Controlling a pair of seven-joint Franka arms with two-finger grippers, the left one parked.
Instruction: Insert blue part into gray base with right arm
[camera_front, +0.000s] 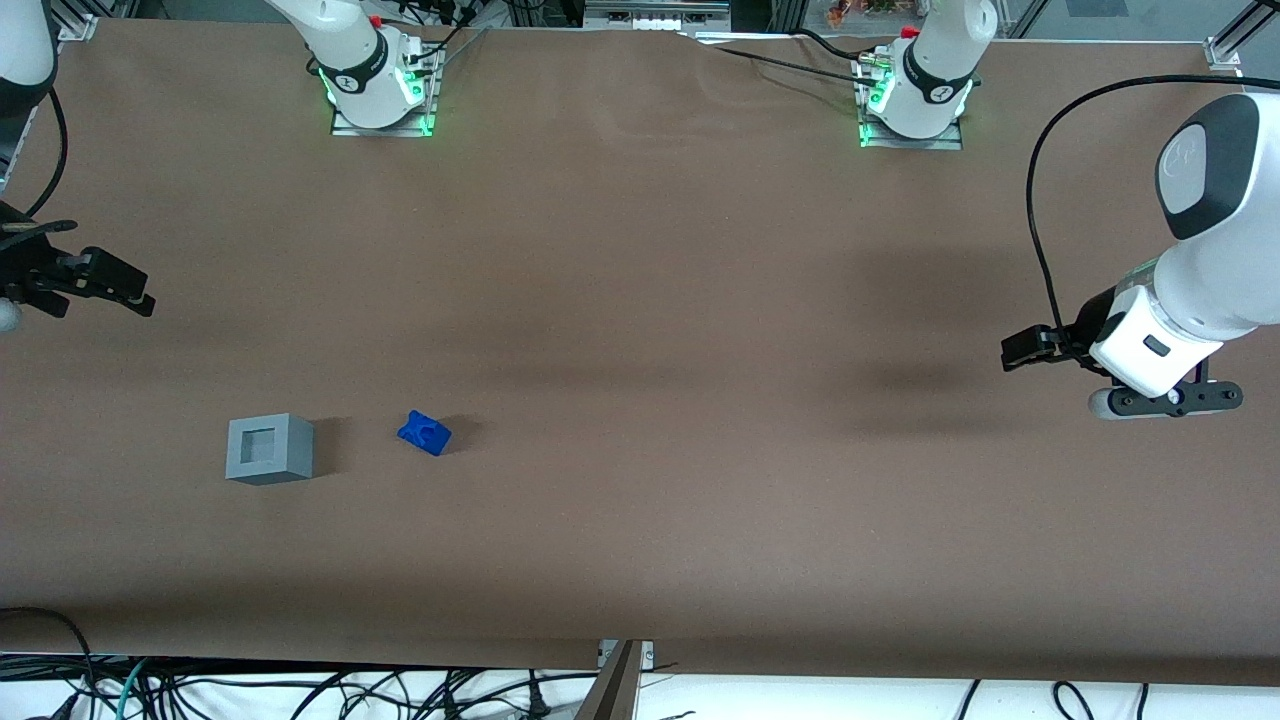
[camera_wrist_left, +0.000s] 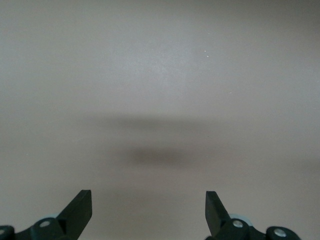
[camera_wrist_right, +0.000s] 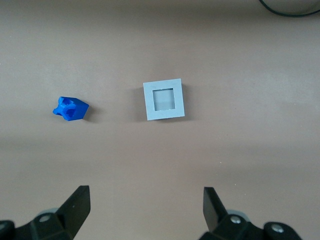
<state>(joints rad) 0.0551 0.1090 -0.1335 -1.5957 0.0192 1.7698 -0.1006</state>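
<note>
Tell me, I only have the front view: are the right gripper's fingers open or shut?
Observer: Open. In the right wrist view the gripper hangs above the table, its fingers spread wide with nothing between them.
Operator: Is the socket free?
Observer: Yes. That camera looks straight down into the gray base, and its square socket is empty.
Operator: And how does the blue part lie?
Observer: From above, the blue part seems to lie tilted with a notched face showing. It is apart from the base and not between the fingers.
</note>
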